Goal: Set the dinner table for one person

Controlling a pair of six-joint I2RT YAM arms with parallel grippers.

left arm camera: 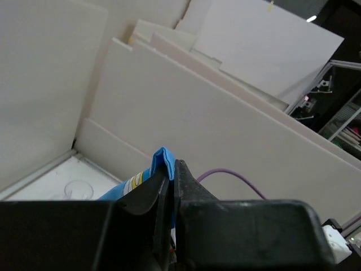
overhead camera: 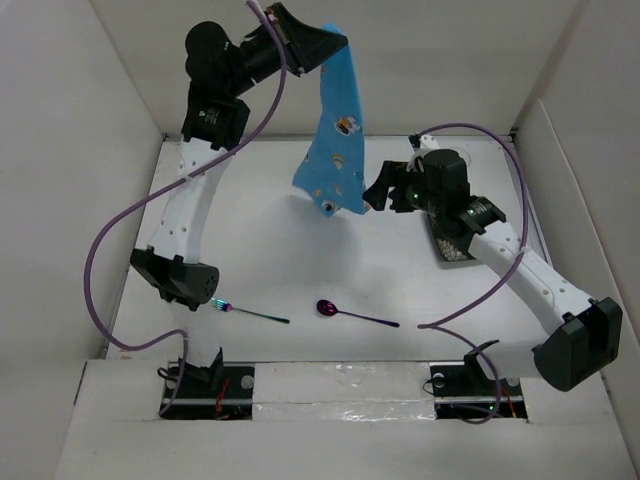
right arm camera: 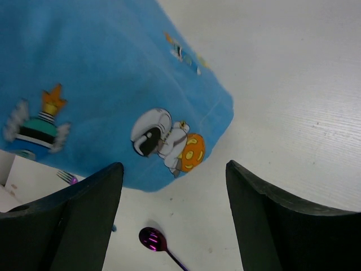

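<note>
My left gripper (overhead camera: pixel 325 40) is raised high at the back and is shut on the top edge of the blue cartoon-print cloth mat (overhead camera: pixel 335 140), which hangs down with its lower end just over the white dinner table (overhead camera: pixel 270 255). In the left wrist view the blue cloth (left arm camera: pixel 161 161) is pinched between the shut fingers. My right gripper (overhead camera: pixel 375 195) is open and empty, right beside the mat's lower corner (right arm camera: pixel 169 141). A purple spoon (overhead camera: pixel 350 313) and a purple fork (overhead camera: pixel 250 312) lie near the front of the table. The spoon also shows in the right wrist view (right arm camera: pixel 152 240).
A dark tray with small white items (overhead camera: pixel 450 247) lies under my right arm at the right side. White panels wall the table at the back and both sides. Purple cables loop off both arms.
</note>
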